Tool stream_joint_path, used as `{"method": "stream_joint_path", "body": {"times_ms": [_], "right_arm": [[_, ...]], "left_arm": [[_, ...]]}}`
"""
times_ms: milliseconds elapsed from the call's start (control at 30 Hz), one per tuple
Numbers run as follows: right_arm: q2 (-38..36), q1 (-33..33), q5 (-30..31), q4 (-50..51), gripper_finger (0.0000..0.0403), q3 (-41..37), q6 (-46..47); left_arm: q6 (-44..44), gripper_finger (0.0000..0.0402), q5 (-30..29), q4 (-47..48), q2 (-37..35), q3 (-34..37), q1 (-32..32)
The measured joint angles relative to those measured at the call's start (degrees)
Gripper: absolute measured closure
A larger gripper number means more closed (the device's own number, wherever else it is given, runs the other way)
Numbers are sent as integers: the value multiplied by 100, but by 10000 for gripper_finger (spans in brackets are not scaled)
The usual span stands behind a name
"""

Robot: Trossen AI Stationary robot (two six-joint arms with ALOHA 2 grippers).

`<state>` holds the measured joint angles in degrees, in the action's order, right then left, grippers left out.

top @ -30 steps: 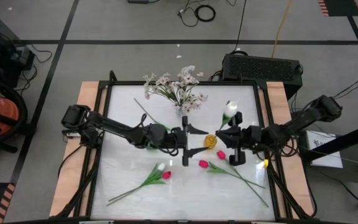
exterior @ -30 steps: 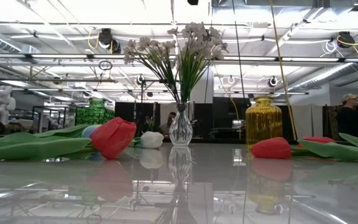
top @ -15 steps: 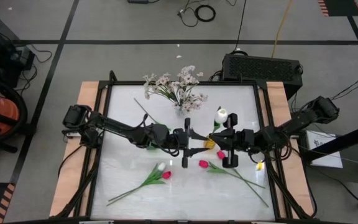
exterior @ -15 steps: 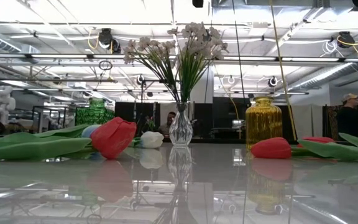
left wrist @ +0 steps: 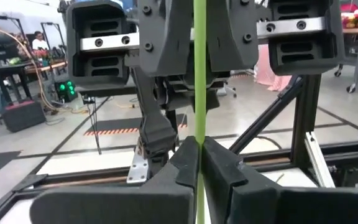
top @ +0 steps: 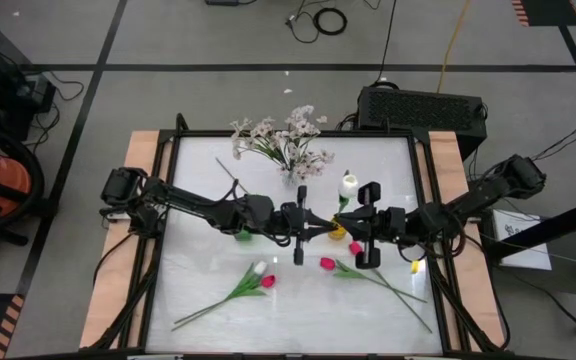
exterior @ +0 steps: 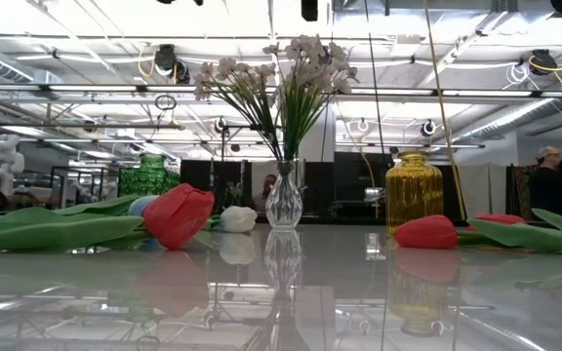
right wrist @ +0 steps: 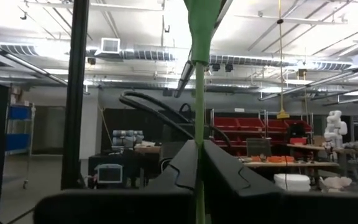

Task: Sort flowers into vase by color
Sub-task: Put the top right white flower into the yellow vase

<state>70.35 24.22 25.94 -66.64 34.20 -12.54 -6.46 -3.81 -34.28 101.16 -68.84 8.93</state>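
Both grippers pinch one green stem (left wrist: 199,93) of a white tulip (top: 348,185) above mid-table: left gripper (top: 313,223) and right gripper (top: 353,227) face each other, fingers pressed on it. Just beneath them stands one gold vase (exterior: 414,191). Behind the left gripper, one clear vase (exterior: 283,200) holds the blossom sprays (top: 283,140). Nearer the front lie three pink tulips (top: 327,263) and one white tulip beside them.

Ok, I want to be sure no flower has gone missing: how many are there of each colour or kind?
Pink tulips: 3
White tulips: 3
Bunch of pale blossom sprays: 1
Total: 7
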Motion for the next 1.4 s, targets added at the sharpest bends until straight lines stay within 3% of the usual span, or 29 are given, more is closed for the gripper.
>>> {"method": "stream_joint_path", "body": {"times_ms": [233, 367, 567, 867, 1200, 1400], "right_arm": [[-377, 185, 556, 741, 316, -1, 285], [-770, 240, 566, 1303, 277, -1, 616], [-1166, 342, 569, 1891, 257, -1, 737], [-1218, 366, 572, 1951, 292, -1, 616], [-1217, 363, 600, 2105, 393, -1, 514], [-1217, 363, 1025, 2201, 400, -1, 483]], "left_arm": [[6, 386, -6, 553, 9, 7, 2], [9, 386, -70, 640, 7, 7, 2], [15, 386, -76, 661, 7, 7, 2], [17, 386, -94, 679, 7, 7, 2], [23, 386, -193, 696, 7, 7, 2], [161, 386, -429, 842, 7, 7, 2]]}}
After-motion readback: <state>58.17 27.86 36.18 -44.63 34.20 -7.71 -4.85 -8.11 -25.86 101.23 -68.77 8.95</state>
